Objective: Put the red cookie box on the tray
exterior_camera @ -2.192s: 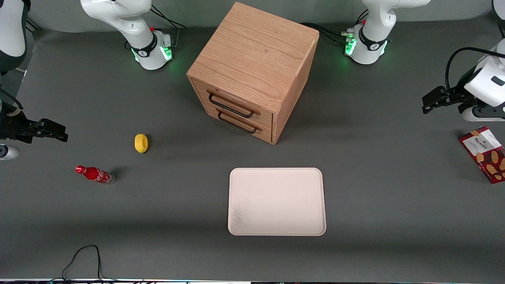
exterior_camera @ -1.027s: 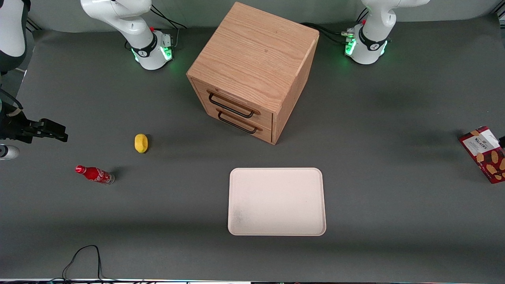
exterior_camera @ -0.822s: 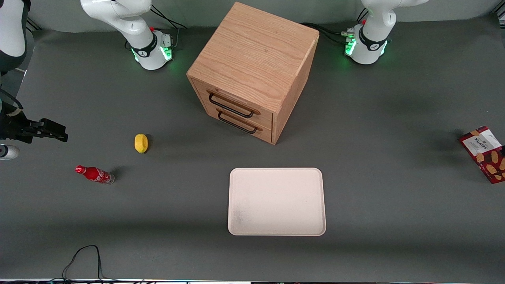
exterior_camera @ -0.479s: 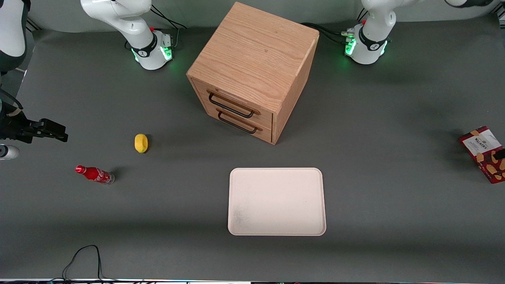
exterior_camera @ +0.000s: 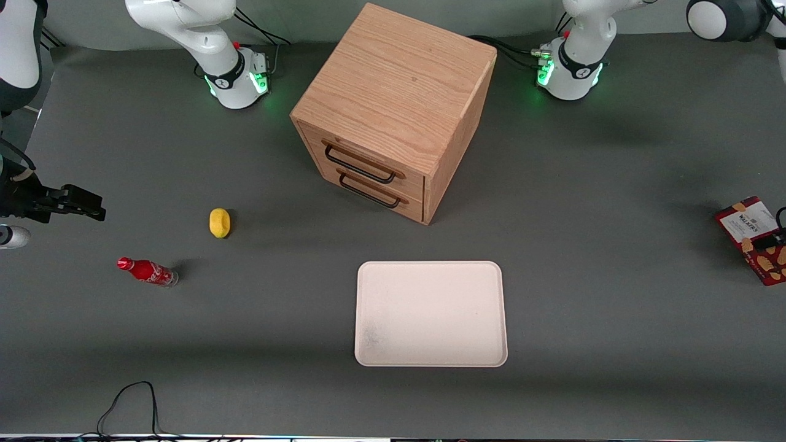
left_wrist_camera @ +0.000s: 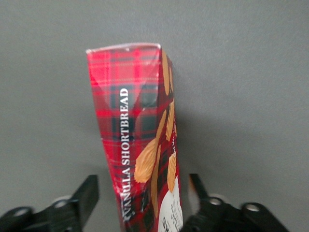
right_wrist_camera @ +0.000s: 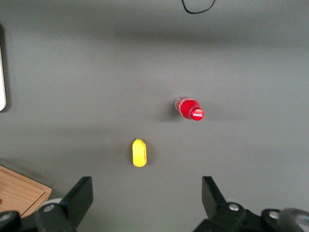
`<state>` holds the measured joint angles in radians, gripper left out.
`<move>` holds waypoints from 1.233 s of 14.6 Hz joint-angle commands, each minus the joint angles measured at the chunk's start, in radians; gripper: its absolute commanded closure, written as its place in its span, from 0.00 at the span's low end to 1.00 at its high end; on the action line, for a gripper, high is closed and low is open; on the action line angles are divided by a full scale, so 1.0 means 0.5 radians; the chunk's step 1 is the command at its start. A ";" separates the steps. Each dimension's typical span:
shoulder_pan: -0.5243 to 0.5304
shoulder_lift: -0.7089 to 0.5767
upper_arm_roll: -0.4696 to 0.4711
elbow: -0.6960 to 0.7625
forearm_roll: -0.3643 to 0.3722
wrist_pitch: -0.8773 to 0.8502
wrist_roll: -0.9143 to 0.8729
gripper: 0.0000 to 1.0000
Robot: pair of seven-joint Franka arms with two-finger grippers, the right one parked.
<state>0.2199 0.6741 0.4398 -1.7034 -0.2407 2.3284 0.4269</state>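
Note:
The red cookie box (exterior_camera: 746, 224) stands on the grey table at the working arm's end, at the edge of the front view. The left wrist view shows it edge-on (left_wrist_camera: 130, 121), a red tartan carton with cookie pictures and a white label. My left gripper (left_wrist_camera: 143, 191) is open, with one black finger (left_wrist_camera: 87, 193) on each side of the box's narrow body and a gap at both. In the front view only a dark bit of it (exterior_camera: 772, 241) shows over the box. The pale cream-pink tray (exterior_camera: 430, 313) lies nearer the front camera, at mid table.
A wooden drawer cabinet (exterior_camera: 393, 116) stands at mid table, farther from the camera than the tray. A yellow lemon (exterior_camera: 219, 222) and a small red soda bottle (exterior_camera: 147, 271) lie toward the parked arm's end. A black cable (exterior_camera: 132, 399) lies at the front edge.
The left gripper left its spot above the box, went out of the front view, and now shows as a dark tip over the box. The box has not moved.

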 commanded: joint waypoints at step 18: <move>-0.473 -0.550 -0.309 0.590 0.331 -1.309 0.058 1.00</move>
<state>0.0316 0.4173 0.3109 -1.4681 -0.0903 1.7618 0.5337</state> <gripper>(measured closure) 0.956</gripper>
